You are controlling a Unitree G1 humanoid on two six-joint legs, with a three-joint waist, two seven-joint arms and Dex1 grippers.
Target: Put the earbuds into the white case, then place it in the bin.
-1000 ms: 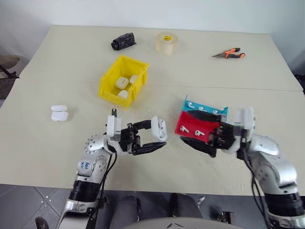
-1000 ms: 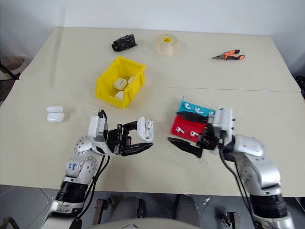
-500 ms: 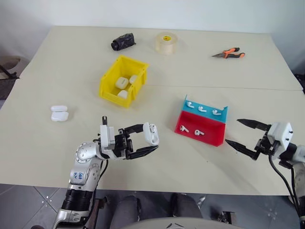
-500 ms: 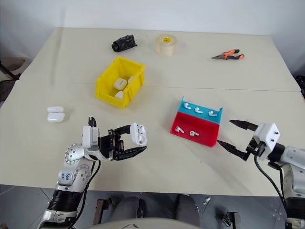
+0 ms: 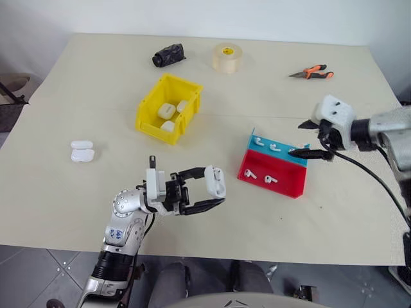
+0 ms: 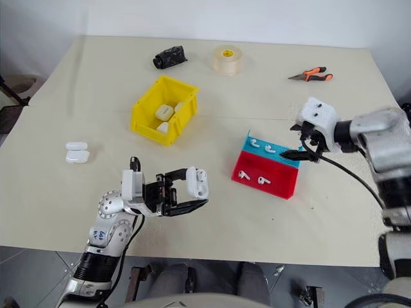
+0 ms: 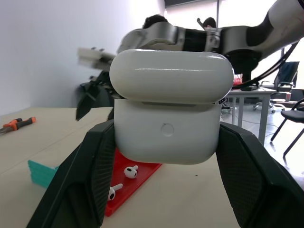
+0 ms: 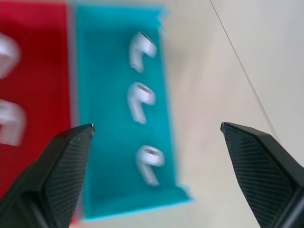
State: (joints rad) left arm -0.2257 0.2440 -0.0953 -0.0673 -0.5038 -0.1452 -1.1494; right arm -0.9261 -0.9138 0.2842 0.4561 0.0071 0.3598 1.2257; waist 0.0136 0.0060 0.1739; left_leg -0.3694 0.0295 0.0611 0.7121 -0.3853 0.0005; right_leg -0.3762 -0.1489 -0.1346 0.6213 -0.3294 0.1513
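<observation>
Left gripper (image 5: 210, 193) grips the white case (image 5: 216, 181), lid ajar; right gripper (image 5: 307, 139), jaws spread, hovers over the teal tray's (image 5: 255, 138) earbuds (image 8: 140, 99); loading and binning (image 5: 168, 107) remain

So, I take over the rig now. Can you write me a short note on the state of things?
Left gripper: shut on a white case, lid ajar, held above the table.
Right gripper: open, empty, over the teal tray.
Earbuds: three in the teal tray, two in the red tray.
Bin: three cases already inside. One spare case on the table, far left.
Left: pick one more earbud, put it into the held case, close it, drop it in the bin.
</observation>
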